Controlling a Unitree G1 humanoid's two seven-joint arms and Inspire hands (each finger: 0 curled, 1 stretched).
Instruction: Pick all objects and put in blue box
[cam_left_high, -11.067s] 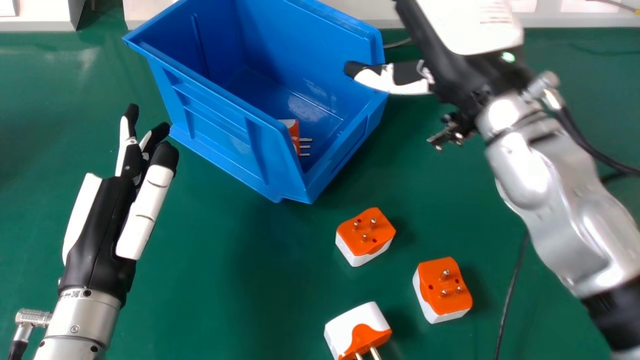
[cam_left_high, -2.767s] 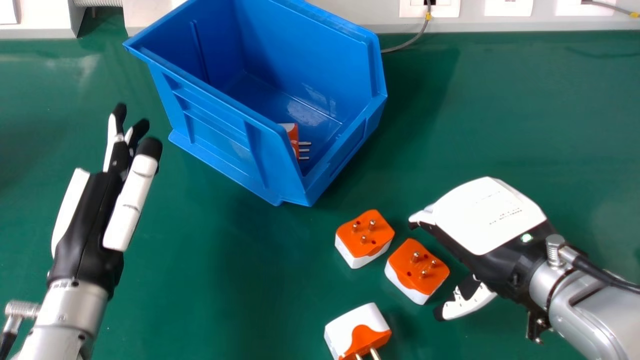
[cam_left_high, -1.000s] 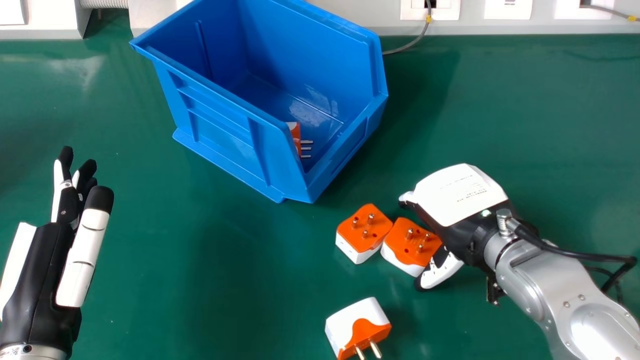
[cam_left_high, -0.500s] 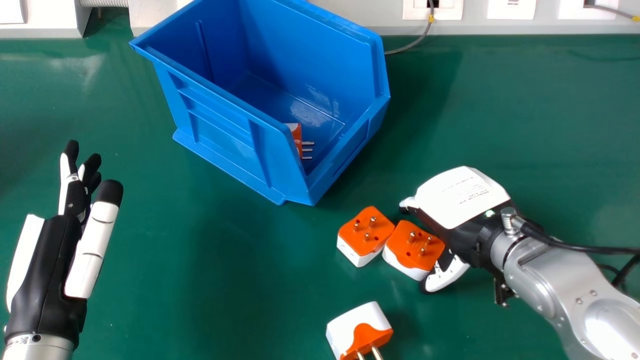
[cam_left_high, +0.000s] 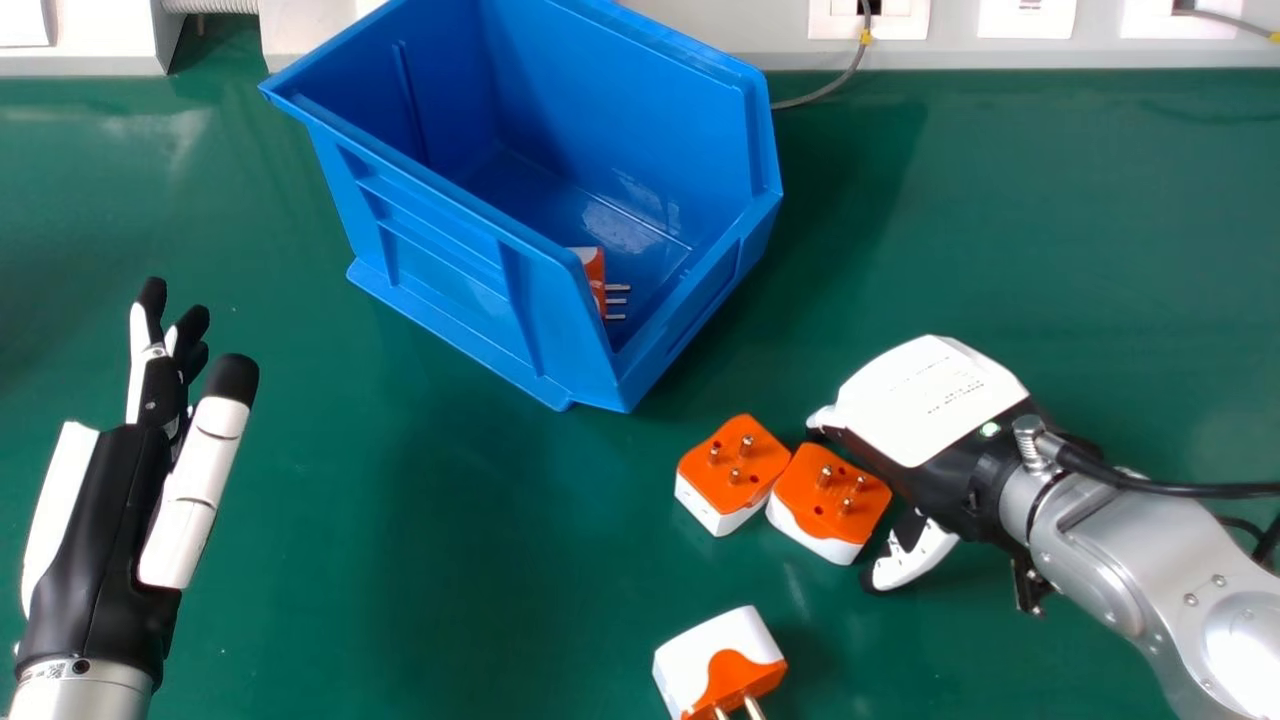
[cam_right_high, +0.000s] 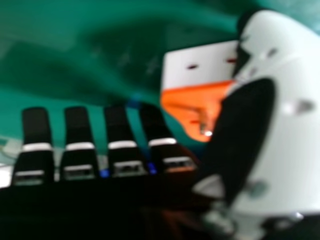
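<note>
Two adapters with orange pin faces up stand side by side in the head view, the left one (cam_left_high: 733, 462) and the right one (cam_left_high: 828, 497), their near corners about touching. Closer to the view's bottom edge lies a white and orange adapter (cam_left_high: 720, 660), pins sideways. Another adapter (cam_left_high: 593, 270) is inside the blue box (cam_left_high: 450, 290). My right hand (cam_left_high: 925, 400) is just right of the pair, open, thumb a little off the right adapter. In the right hand view, an adapter (cam_right_high: 195, 90) appears beyond my right hand (cam_right_high: 250, 130), partly behind the thumb. My left hand (cam_left_high: 110, 540) hovers open at far left.
Behind the box runs a white wall strip (cam_left_high: 1050, 55) with sockets and a thin grey cable (cam_left_high: 835, 85). A black cable (cam_left_high: 1160, 485) trails from my right wrist. Green tabletop (cam_left_high: 480, 560) lies between my left hand and the adapters.
My right hand came down from beside the box to the adapters, then drew slightly right. The right adapter shifted up-left against its neighbour. My left hand moved down-left, then slightly back up-right.
</note>
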